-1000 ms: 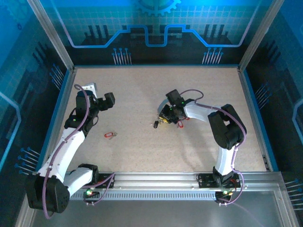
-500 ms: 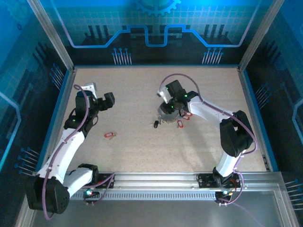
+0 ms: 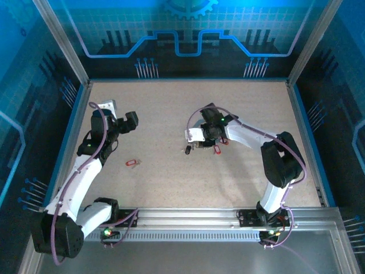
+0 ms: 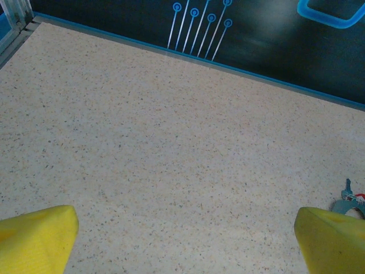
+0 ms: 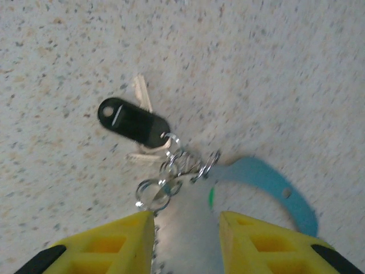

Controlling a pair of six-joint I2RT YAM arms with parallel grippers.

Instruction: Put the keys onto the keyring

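Beige table [image 3: 171, 108] bears your right gripper [image 5: 185, 220] at its middle, jaws apart astride the chain of the teal keyring [image 5: 268, 181], and your left gripper [image 4: 182, 228], likewise parted, idle toward the left wall. Judged step: securing the ring; next, close on it, then fetch the red-tagged key [image 3: 132, 162] lying well apart. Blur hides whether the silver key [image 5: 142, 94] by the black tag [image 5: 134, 123] is threaded.

Bright, even light falls from above on the speckled table [image 3: 165, 108]; shadows on it are faint and soft. Around the table the enclosure [image 3: 188, 57] glows dim blue. Close above the table, the right wrist view is slightly blurred throughout.
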